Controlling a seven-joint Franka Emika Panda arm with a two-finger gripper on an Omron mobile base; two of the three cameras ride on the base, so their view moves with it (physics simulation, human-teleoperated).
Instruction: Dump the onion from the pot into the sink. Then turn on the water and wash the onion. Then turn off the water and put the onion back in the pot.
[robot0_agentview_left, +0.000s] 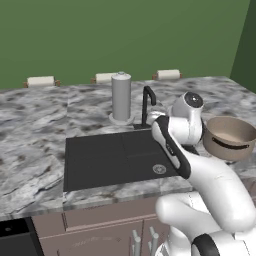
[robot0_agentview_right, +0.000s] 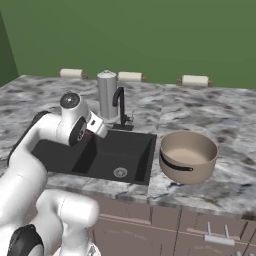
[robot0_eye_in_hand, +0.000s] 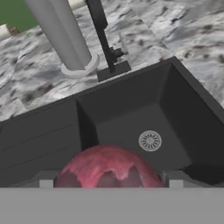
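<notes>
My gripper (robot0_eye_in_hand: 110, 183) hangs over the black sink (robot0_eye_in_hand: 131, 109), and the reddish-pink onion (robot0_eye_in_hand: 107, 168) sits between its two fingertips (robot0_eye_in_hand: 46, 183), held clear of the basin floor. From the right base view the hand (robot0_agentview_right: 95, 125) is above the sink's left half (robot0_agentview_right: 65, 155), with the onion hidden from sight. The tan pot (robot0_agentview_right: 187, 156) stands upright on the counter right of the sink, its inside bare; it is also to the right of my arm (robot0_agentview_left: 230, 137). The black faucet (robot0_eye_in_hand: 103, 35) stands at the sink's back edge, and no water is in view.
A tall grey cylinder (robot0_agentview_right: 106, 95) on a round base stands beside the faucet. The round drain (robot0_eye_in_hand: 150, 141) lies in the deeper basin. Stool backs with white pads line the counter's far edge. Grey marbled counter (robot0_agentview_left: 30, 130) spreads to both sides.
</notes>
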